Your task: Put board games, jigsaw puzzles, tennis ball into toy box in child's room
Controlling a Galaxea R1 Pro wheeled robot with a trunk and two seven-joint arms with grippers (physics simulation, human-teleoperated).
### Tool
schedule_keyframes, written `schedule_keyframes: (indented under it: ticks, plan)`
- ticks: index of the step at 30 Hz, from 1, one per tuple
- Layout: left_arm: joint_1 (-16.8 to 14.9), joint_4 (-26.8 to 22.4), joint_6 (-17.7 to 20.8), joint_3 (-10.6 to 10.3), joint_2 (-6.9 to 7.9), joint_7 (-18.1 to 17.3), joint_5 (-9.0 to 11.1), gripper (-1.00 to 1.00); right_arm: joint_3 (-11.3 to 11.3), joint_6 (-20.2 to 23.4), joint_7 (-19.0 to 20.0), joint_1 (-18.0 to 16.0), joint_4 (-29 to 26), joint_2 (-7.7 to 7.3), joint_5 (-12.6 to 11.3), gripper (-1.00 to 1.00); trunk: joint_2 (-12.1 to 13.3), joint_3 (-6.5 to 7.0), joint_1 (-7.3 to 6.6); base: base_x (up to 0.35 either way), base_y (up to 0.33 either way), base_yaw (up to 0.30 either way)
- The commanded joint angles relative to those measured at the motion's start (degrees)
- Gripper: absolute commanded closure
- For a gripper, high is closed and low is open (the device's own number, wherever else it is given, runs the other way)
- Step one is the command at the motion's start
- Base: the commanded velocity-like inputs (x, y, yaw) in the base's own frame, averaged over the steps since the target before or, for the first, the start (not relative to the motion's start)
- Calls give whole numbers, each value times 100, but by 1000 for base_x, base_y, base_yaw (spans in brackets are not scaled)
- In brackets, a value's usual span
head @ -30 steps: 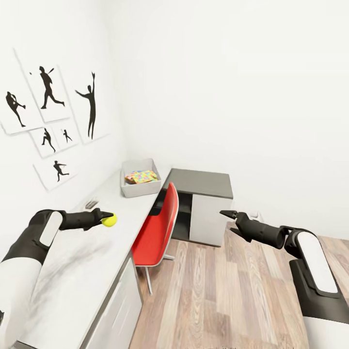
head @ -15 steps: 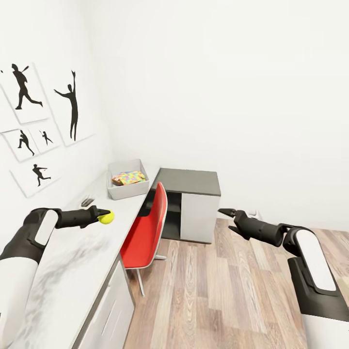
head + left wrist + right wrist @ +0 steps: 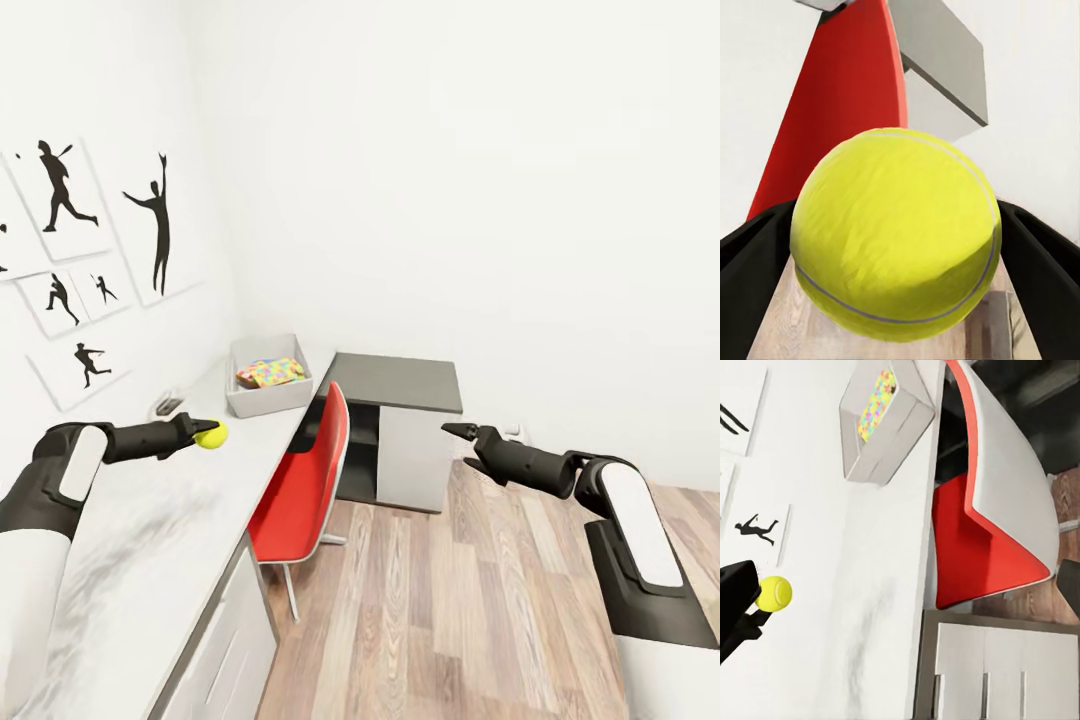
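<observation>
My left gripper (image 3: pixel 200 435) is shut on the yellow tennis ball (image 3: pixel 211 434) and holds it above the pale grey table (image 3: pixel 140 560). In the left wrist view the tennis ball (image 3: pixel 896 236) sits between the two dark fingers (image 3: pixel 750 262). Farther along the table stands the light grey toy box (image 3: pixel 268 398), with the colourful jigsaw puzzles (image 3: pixel 270 373) lying inside it. The right wrist view takes in the toy box (image 3: pixel 896 435), the jigsaw puzzles (image 3: pixel 876 403) and the tennis ball (image 3: pixel 774 593). My right gripper (image 3: pixel 458 440) hangs open over the wooden floor, holding nothing.
A red chair (image 3: pixel 305 480) is tucked against the table's edge. Beyond it is the lower dark-grey-topped section (image 3: pixel 395 380). White drawers (image 3: pixel 225 650) sit under the table. A small dark object (image 3: pixel 168 405) lies by the wall with the silhouette posters (image 3: pixel 90 250).
The whole view has swung a little, so the camera moved. My left gripper has carried the ball slightly closer to the toy box. The right arm has stretched a bit farther forward.
</observation>
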Motion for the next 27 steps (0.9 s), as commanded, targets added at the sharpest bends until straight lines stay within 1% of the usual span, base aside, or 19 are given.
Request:
schedule_keyframes:
  ticks: [1,3,7,8,12,16,21,27]
  plan:
    - [-8,-12,24,17,-4,-49,-54,100,-3,15,-63,-25,-6,6,-55,-100,-12,-6,6,233,-190,203]
    - [-8,-55,24,21,-4,-44,-54,100,-2,15,-72,-88,-8,13,-55,-100,-12,8,6,240,-196,208]
    - [-8,-327,23,20,-13,-34,-55,100,9,17,-113,-448,-9,28,-55,-100,-12,36,6,245,-203,211]
    - [-8,-357,20,18,-21,-30,-56,100,40,17,-122,-528,-9,31,-55,-100,-12,43,6,240,-232,209]
    - [-8,-409,3,8,-43,-24,-62,100,319,9,-161,-733,-4,23,-48,-100,-12,70,6,179,-284,193]
    - [-8,-425,-9,6,-39,-23,-63,100,383,7,-158,-763,-1,27,-47,-100,-12,78,6,154,-223,63]
    - [-8,-431,-12,7,-39,-15,-63,100,465,-17,-163,-770,-1,34,-47,-100,-12,79,6,168,-54,8]
    - [-8,-521,-12,7,-40,-14,-63,100,489,-26,-164,-771,0,35,-47,-100,-12,79,6,208,-110,1]
